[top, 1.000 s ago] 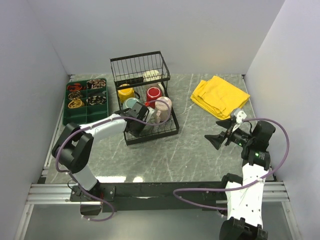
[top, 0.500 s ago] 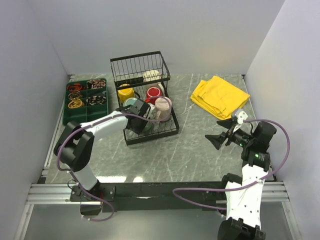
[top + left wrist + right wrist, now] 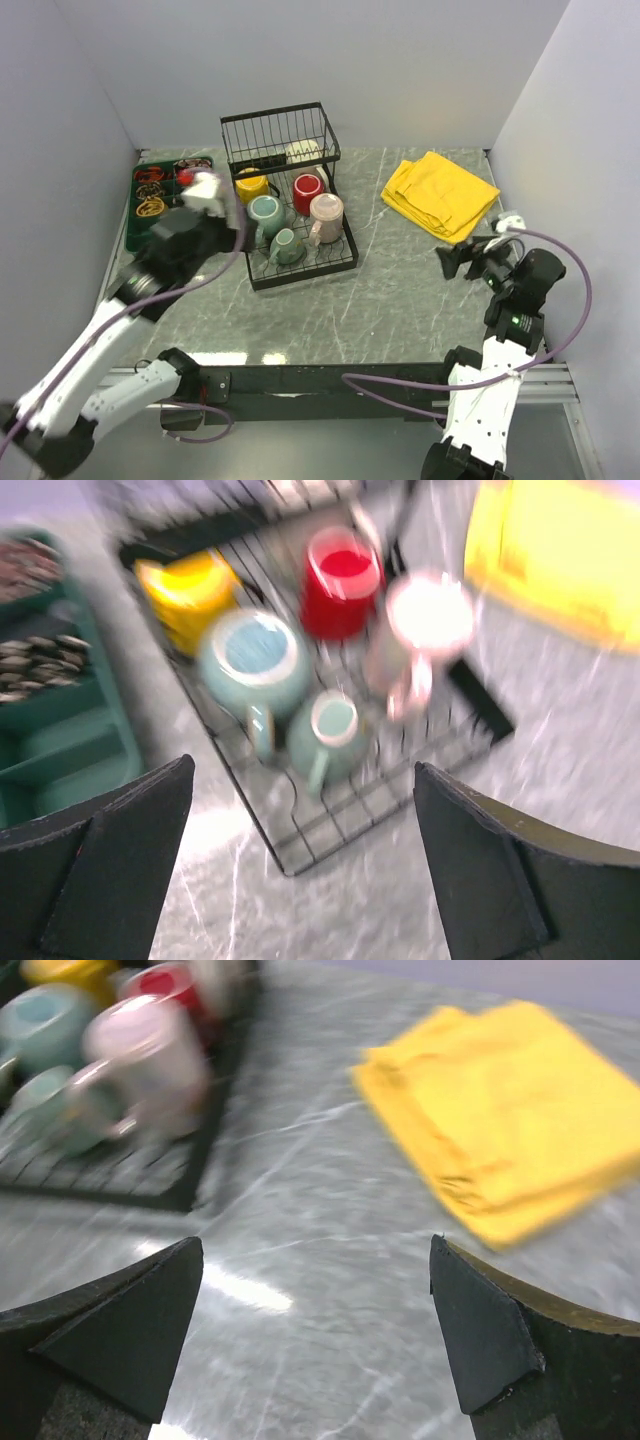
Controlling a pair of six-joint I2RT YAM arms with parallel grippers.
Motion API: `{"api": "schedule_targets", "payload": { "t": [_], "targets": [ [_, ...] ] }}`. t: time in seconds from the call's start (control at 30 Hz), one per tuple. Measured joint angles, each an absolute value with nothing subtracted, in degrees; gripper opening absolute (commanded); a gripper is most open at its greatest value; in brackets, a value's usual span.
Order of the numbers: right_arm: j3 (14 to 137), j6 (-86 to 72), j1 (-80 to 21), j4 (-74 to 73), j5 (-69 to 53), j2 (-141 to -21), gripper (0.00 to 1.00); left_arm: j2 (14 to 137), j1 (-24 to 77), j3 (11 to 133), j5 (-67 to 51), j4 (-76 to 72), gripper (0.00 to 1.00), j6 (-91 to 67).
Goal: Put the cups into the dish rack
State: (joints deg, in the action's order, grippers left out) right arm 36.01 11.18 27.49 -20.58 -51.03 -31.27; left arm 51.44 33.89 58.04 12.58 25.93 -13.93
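The black wire dish rack (image 3: 300, 268) stands at mid-table. On its flat part stand a yellow cup (image 3: 249, 185), a red cup (image 3: 307, 187), a large teal cup (image 3: 266, 212), a small teal cup (image 3: 285, 245) and a pinkish cup (image 3: 326, 212). A cream cup (image 3: 303, 152) sits under the raised wire shelf at the back. My left gripper (image 3: 302, 780) hangs open above and to the left of the rack, empty, looking down on the small teal cup (image 3: 330, 730). My right gripper (image 3: 316, 1250) is open and empty over bare table at the right, well away from the rack (image 3: 120, 1195).
A dark green compartment tray (image 3: 170, 200) with small items lies left of the rack, under my raised left arm. A folded yellow cloth (image 3: 440, 190) lies at the back right, just beyond my right gripper. White walls close in the table on three sides.
My left gripper opened, let go of the small teal cup in the rack, then rose and drew back to the left. My right gripper drew back a little to the right.
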Motion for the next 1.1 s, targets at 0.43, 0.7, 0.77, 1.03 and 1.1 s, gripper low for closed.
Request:
{"api": "schedule_targets", "payload": {
  "t": [0.43,0.7,0.77,1.03,1.1],
  "targets": [
    [57.0,-3.0,28.6,-27.7,-9.8,-32.9,1.0,31.6,30.0,52.1,24.7,26.3,0.96,-22.0],
    [57.3,-2.1,28.6,-31.8,-0.6,-28.9,1.0,24.7,30.0,52.1,26.4,30.6,0.96,-23.9],
    [57.3,-1.8,28.6,-32.3,-0.1,-27.5,1.0,23.5,30.0,52.1,26.4,31.6,0.96,-24.1],
    [57.3,-1.7,28.6,-34.5,0.7,-26.2,1.0,20.9,30.0,52.1,26.3,34.8,0.96,-24.8],
    [57.3,-1.7,28.6,-35.1,0.9,-26.0,1.0,20.3,30.0,52.1,26.3,35.4,0.96,-24.9]
  ]
}}
